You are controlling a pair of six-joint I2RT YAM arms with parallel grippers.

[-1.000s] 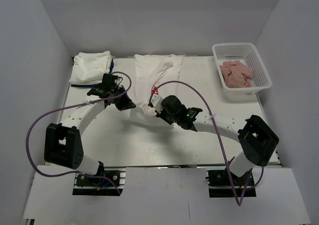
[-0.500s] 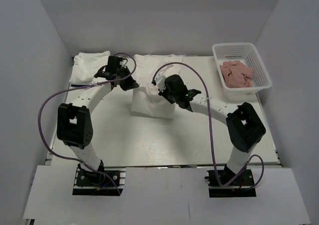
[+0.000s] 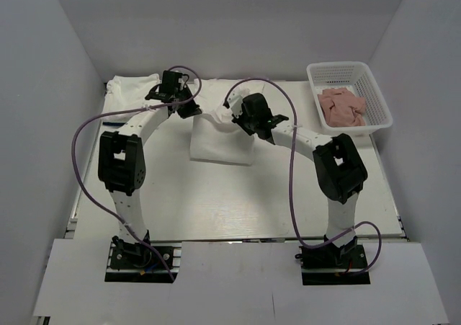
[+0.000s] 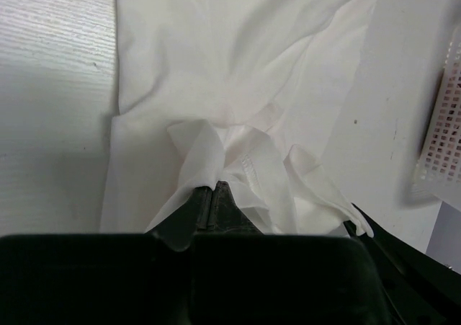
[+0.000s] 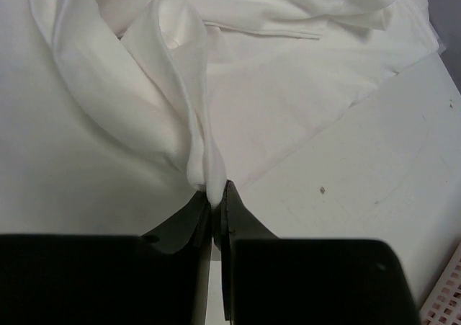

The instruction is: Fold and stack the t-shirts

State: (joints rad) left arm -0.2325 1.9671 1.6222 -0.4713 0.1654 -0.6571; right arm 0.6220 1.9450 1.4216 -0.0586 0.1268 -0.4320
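Note:
A white t-shirt [image 3: 220,134] lies at the table's middle back, its near part doubled over toward the far edge. My left gripper [image 3: 194,112] is shut on a bunched hem of that t-shirt [image 4: 216,87] at its left side; the jaws [image 4: 208,195] pinch the fabric. My right gripper [image 3: 241,114] is shut on a fold of the same t-shirt [image 5: 144,73] at its right side, the cloth caught between the fingertips [image 5: 215,195]. A folded white t-shirt bundle [image 3: 130,94] sits at the far left corner. No red print shows.
A white plastic basket [image 3: 367,87] holding pink cloth [image 3: 341,107] stands at the far right; its mesh wall shows in the left wrist view [image 4: 443,123]. Grey walls enclose the table on three sides. Purple cables arc over both arms.
Both grippers have carried the t-shirt's near edge away from me toward the far edge, doubling the shirt over. Both arms are now stretched far out. The red print is hidden now.

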